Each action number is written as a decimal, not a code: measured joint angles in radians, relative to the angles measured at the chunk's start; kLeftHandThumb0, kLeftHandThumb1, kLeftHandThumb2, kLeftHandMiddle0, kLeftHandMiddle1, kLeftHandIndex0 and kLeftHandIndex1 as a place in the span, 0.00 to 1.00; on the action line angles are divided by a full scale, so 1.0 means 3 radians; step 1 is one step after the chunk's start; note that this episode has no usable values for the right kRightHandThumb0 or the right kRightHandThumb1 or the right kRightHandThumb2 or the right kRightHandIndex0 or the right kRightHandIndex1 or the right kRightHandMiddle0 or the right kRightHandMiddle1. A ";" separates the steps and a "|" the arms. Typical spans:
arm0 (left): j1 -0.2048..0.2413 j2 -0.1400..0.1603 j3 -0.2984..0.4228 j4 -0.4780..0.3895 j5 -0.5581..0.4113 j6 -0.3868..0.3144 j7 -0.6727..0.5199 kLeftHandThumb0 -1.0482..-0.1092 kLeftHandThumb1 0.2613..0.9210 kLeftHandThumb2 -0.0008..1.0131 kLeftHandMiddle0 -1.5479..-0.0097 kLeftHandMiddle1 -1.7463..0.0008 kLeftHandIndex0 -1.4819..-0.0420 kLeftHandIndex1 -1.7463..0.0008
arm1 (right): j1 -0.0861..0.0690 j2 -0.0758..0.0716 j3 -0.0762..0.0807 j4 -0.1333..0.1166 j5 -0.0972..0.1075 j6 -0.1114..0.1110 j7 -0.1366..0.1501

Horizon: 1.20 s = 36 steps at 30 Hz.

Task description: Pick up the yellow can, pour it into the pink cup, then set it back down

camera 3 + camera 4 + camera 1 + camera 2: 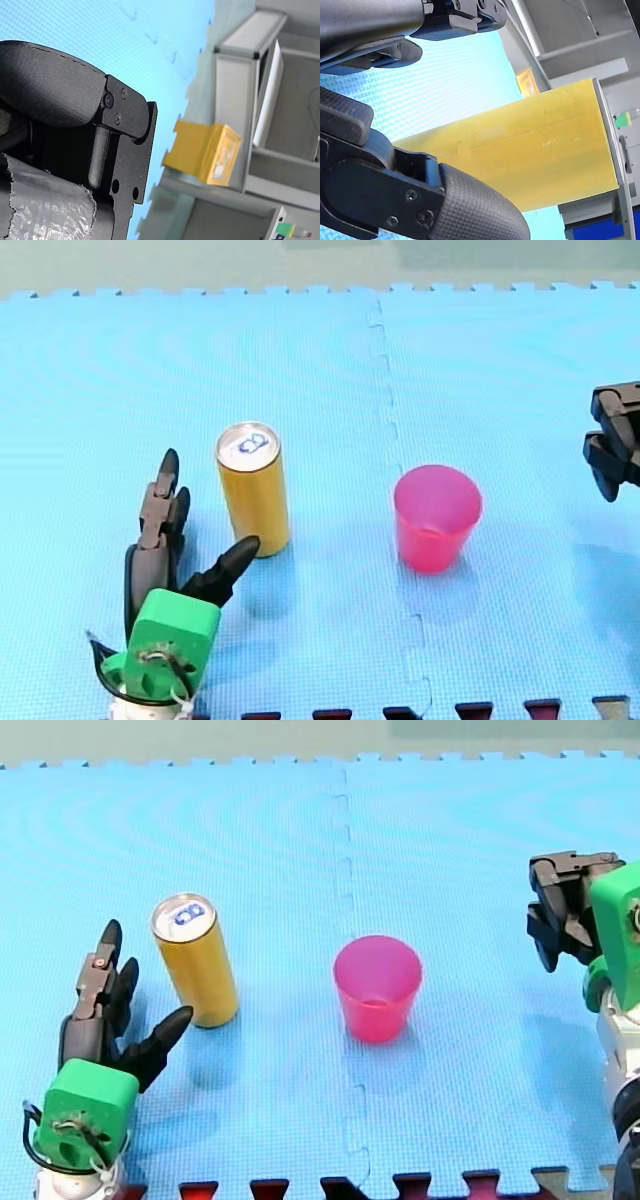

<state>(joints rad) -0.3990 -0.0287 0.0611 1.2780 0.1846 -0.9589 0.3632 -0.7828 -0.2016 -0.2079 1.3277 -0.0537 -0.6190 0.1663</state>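
Note:
The yellow can (253, 502) stands upright on the blue mat, left of centre, its silver top facing up. My left hand (205, 508) is open just left of the can, with its fingers (165, 502) beside the can and the thumb tip close to the can's base. The can's yellow side (530, 155) shows large in the second wrist view, between dark fingers (470, 210) that are not closed on it. The pink cup (437, 515) stands upright right of centre, apart from the can. My right hand (560, 910) hangs at the far right, curled, holding nothing.
The blue foam mat (320, 370) has a jigsaw seam (385, 390) running front to back between can and cup. Its toothed front edge (470, 708) is close. A yellow box (205, 155) and a grey frame (235, 100) stand beyond the mat's edge.

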 measured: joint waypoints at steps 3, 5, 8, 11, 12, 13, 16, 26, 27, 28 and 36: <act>0.0000 -0.0002 0.0007 -0.0001 -0.0010 -0.0014 -0.0016 0.00 0.97 0.00 0.82 1.00 0.93 1.00 | -0.0006 -0.0010 0.0010 0.0001 -0.0010 0.0004 -0.0011; 0.0000 -0.0004 0.0011 -0.0002 -0.0013 -0.0020 -0.0021 0.00 0.97 0.00 0.82 1.00 0.93 1.00 | -0.0007 -0.0011 0.0013 0.0001 -0.0011 0.0006 -0.0014; 0.0000 -0.0006 0.0018 -0.0003 -0.0018 -0.0036 -0.0035 0.00 0.97 0.00 0.82 1.00 0.93 1.00 | -0.0008 -0.0011 0.0015 0.0001 -0.0011 0.0010 -0.0019; 0.0000 -0.0006 0.0026 -0.0003 -0.0026 -0.0047 -0.0048 0.00 0.97 0.00 0.82 1.00 0.93 1.00 | -0.0009 -0.0012 0.0020 0.0001 -0.0015 0.0012 -0.0025; 0.0000 -0.0006 0.0029 -0.0003 -0.0028 -0.0049 -0.0053 0.00 0.97 0.00 0.82 1.00 0.93 1.00 | -0.0009 -0.0012 0.0023 0.0001 -0.0016 0.0012 -0.0027; 0.0000 -0.0005 0.0032 -0.0003 -0.0035 -0.0050 -0.0062 0.00 0.97 0.00 0.82 1.00 0.93 1.00 | -0.0010 -0.0012 0.0028 0.0001 -0.0021 0.0012 -0.0031; 0.0000 -0.0003 0.0042 -0.0004 -0.0048 -0.0056 -0.0085 0.00 0.97 0.00 0.82 1.00 0.93 1.00 | -0.0010 -0.0012 0.0039 0.0001 -0.0027 0.0012 -0.0044; 0.0000 -0.0004 0.0078 -0.0006 -0.0109 -0.0067 -0.0166 0.00 0.97 0.00 0.82 1.00 0.93 1.00 | -0.0011 -0.0009 0.0050 0.0000 -0.0031 0.0012 -0.0070; 0.0000 -0.0005 0.0081 -0.0006 -0.0111 -0.0067 -0.0172 0.00 0.97 0.00 0.82 1.00 0.93 1.00 | -0.0012 -0.0009 0.0047 0.0000 -0.0026 0.0013 -0.0068; 0.0000 -0.0005 0.0083 -0.0005 -0.0113 -0.0066 -0.0176 0.00 0.97 0.00 0.82 1.00 0.93 1.00 | -0.0012 -0.0009 0.0044 0.0001 -0.0022 0.0016 -0.0065; -0.0004 -0.0010 0.0105 -0.0003 -0.0123 -0.0066 -0.0205 0.00 0.97 0.00 0.82 1.00 0.93 1.00 | -0.0025 -0.0009 0.0040 0.0001 -0.0012 0.0029 -0.0047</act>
<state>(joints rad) -0.4004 -0.0316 0.0925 1.2770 0.1476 -0.9788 0.3018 -0.7902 -0.2044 -0.1960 1.3279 -0.0573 -0.6104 0.1523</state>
